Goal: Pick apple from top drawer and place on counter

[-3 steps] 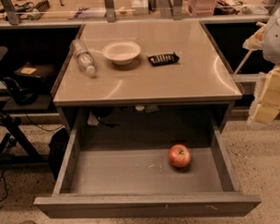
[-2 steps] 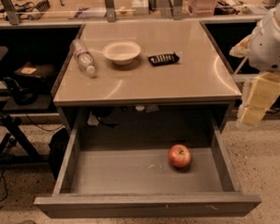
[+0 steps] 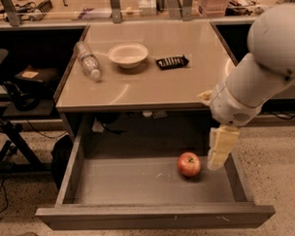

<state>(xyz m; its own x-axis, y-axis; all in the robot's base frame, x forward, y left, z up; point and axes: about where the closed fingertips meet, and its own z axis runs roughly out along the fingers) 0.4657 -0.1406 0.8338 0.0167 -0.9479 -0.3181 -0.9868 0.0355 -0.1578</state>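
The red apple [image 3: 189, 164] with a yellowish patch lies on the flat grey floor of the open top drawer [image 3: 125, 181], towards its right side. My gripper [image 3: 219, 151] hangs pointing down from the white arm [image 3: 262, 67], just right of the apple and a little above the drawer's right side, apart from the apple. The beige counter [image 3: 151, 83] is above the drawer.
On the counter stand a white bowl [image 3: 128, 54], a clear plastic bottle [image 3: 87, 60] lying on its side and a small black wrapped snack bar. A cluttered shelf with metal posts [image 3: 115, 8] runs behind. A dark stand [image 3: 12, 129] is at the left.
The arm has swung in from the right edge of the view towards the left and down, bringing the gripper next to the apple. The apple has not moved.
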